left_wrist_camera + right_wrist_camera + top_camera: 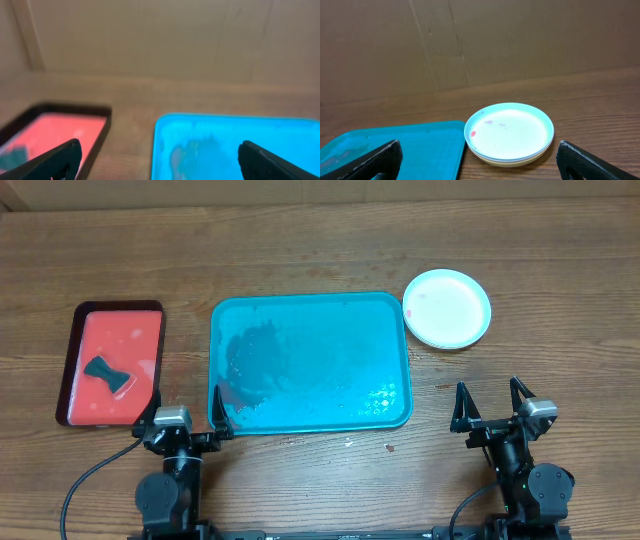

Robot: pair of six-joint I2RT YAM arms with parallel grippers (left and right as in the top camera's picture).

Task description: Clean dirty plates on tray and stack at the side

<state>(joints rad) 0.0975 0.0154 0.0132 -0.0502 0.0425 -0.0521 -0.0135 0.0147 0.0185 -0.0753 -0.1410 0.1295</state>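
Observation:
The plates [447,307] stand stacked on the wooden table just right of the tray's far right corner, the light teal one on top with faint red specks; the stack also shows in the right wrist view [510,132]. The turquoise tray [310,362] lies mid-table with smeared residue and holds no plates; it shows in the left wrist view [235,145] and the right wrist view [395,150]. My left gripper [185,425] is open and empty at the tray's near left corner. My right gripper [492,418] is open and empty, near the front edge, well short of the stack.
A smaller red tray with a dark rim [112,362] lies at the left and holds a dark bow-shaped scrubber [107,374]. It shows in the left wrist view [55,130]. A few red specks lie on the table in front of the turquoise tray [388,447].

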